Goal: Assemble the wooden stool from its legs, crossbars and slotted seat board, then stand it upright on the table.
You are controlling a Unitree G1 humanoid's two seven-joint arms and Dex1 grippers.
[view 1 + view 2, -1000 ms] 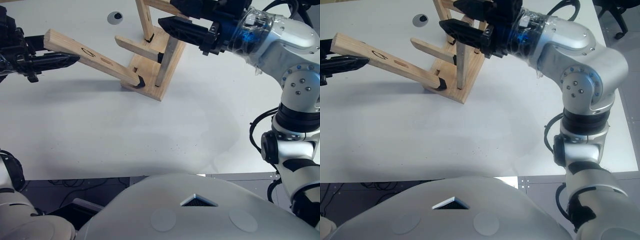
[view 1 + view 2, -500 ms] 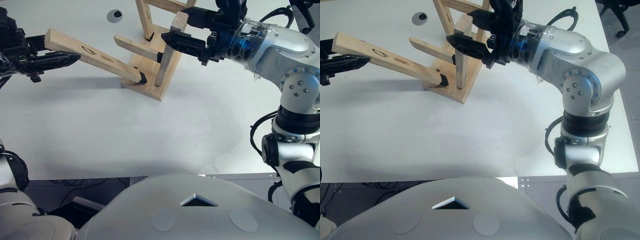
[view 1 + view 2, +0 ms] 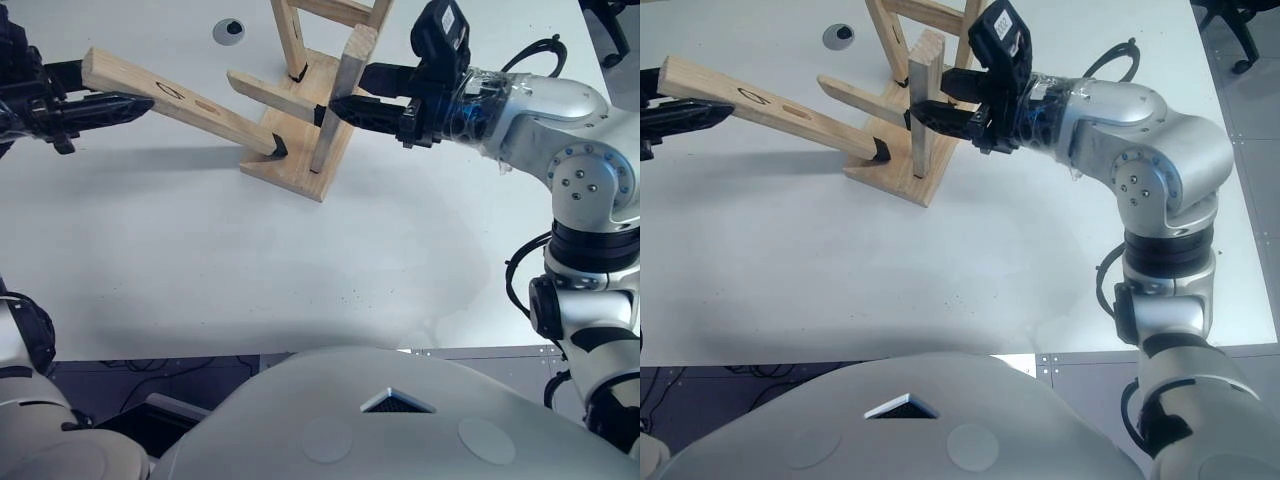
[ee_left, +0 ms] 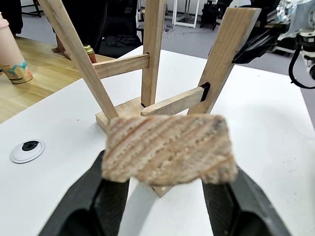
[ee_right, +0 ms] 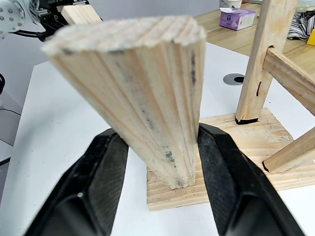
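Honestly, up top your left gripper [image 3: 130, 103] clamped the slanted leg [image 3: 200, 108], right gripper [image 3: 345, 104] the upright leg [image 3: 352, 60]; probably stiff, light wood, best held near joints.

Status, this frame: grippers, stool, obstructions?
Left gripper shut on slanted pale wooden leg, free end. Right gripper shut on upright pale wooden leg. Stool inverted, slotted wooden seat board on white table. Round grey grommet apart.
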